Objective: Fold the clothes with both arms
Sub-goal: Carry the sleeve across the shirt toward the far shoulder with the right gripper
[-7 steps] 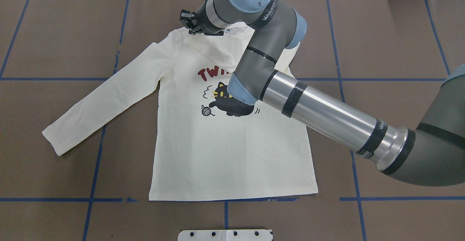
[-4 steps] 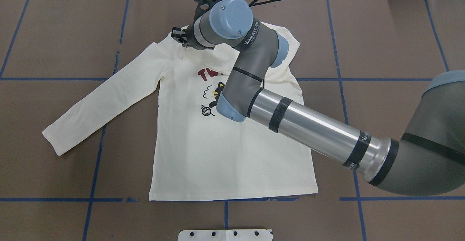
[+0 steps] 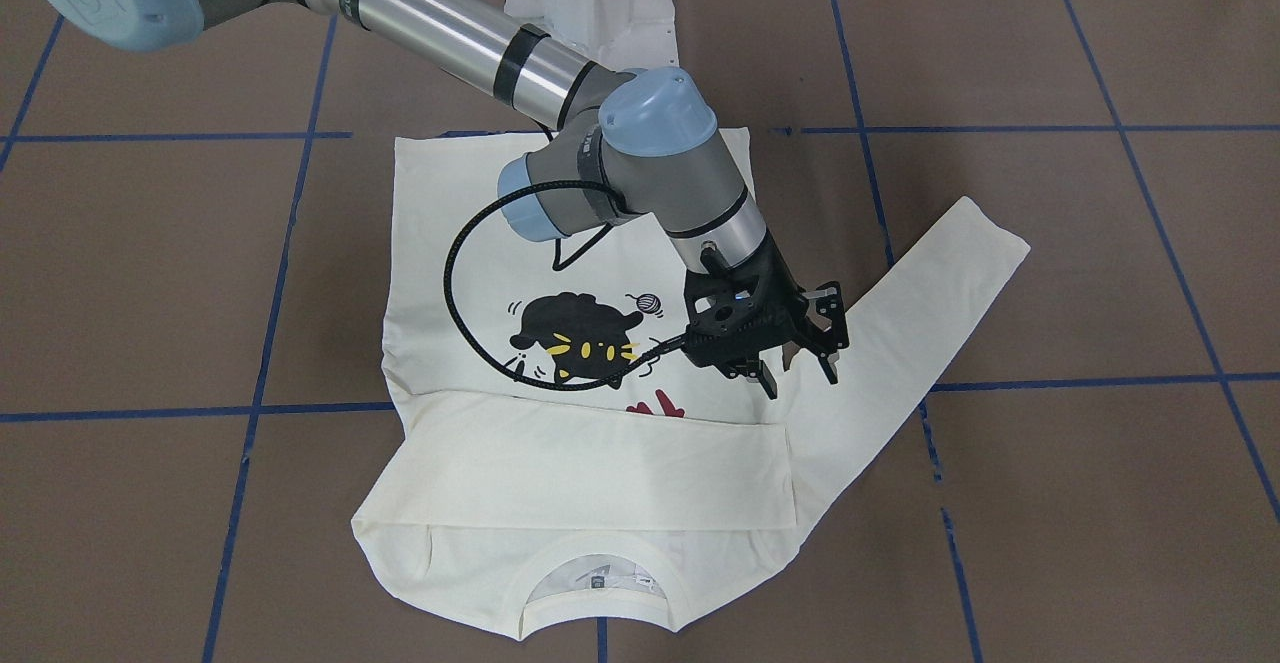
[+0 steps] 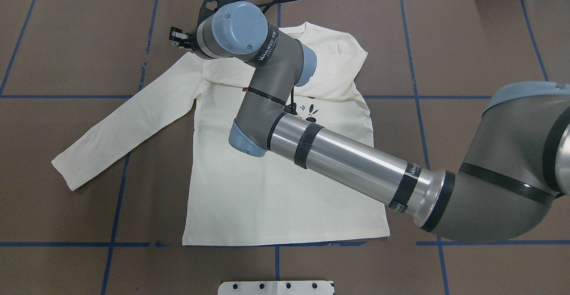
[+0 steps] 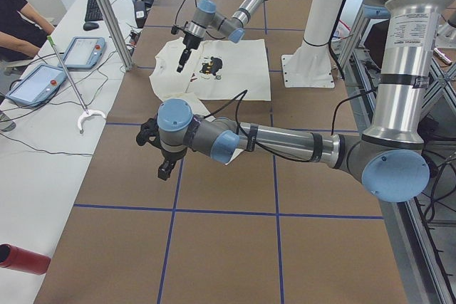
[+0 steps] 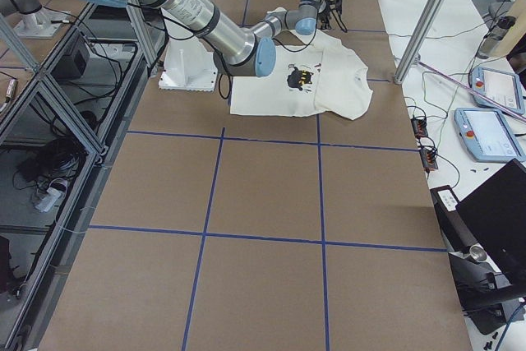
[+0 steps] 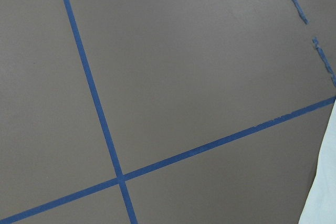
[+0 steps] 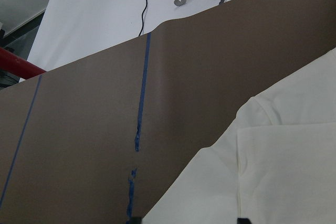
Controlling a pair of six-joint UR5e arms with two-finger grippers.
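Table [image 4: 481, 41]: brown covering, blue tape grid [image 4: 116, 188]. On it: one cream shirt [image 4: 267, 206], collar toward far edge; white base plate [image 4: 276, 288], robot-side edge.

Cream-white shirt [image 3: 600, 473] with black cat print [image 3: 570, 335]; brown table [image 3: 1050, 243] with blue lines [image 3: 1080, 380].

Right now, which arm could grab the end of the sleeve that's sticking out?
Probably the left gripper: it hangs beside the sleeve end. The right gripper is up by the shoulder.
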